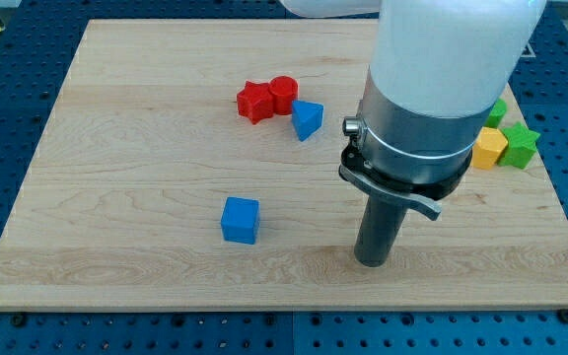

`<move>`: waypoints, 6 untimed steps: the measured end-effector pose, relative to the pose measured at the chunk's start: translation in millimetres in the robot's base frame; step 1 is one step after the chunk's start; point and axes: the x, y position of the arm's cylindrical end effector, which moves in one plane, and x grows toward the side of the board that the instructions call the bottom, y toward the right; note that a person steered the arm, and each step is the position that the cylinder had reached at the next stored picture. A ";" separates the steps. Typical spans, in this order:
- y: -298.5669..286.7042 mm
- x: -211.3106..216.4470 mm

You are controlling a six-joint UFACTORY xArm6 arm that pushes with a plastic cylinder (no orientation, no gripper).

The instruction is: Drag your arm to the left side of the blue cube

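The blue cube (240, 219) sits on the wooden board (116, 177), left of centre and toward the view's bottom. My tip (372, 261) rests on the board to the cube's right, well apart from it and slightly lower in the view. The arm's white and grey body rises above the tip and hides part of the board's right side.
A red star-shaped block (254, 102) and a red cylinder (283, 93) touch near the view's top centre, with a blue wedge-like block (307, 119) just right of them. At the right edge lie a yellow block (488, 148), a green star (520, 146) and another green block (498, 110).
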 end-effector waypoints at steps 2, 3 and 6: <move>-80.2 29.1; -154.9 22.4; -196.9 -22.0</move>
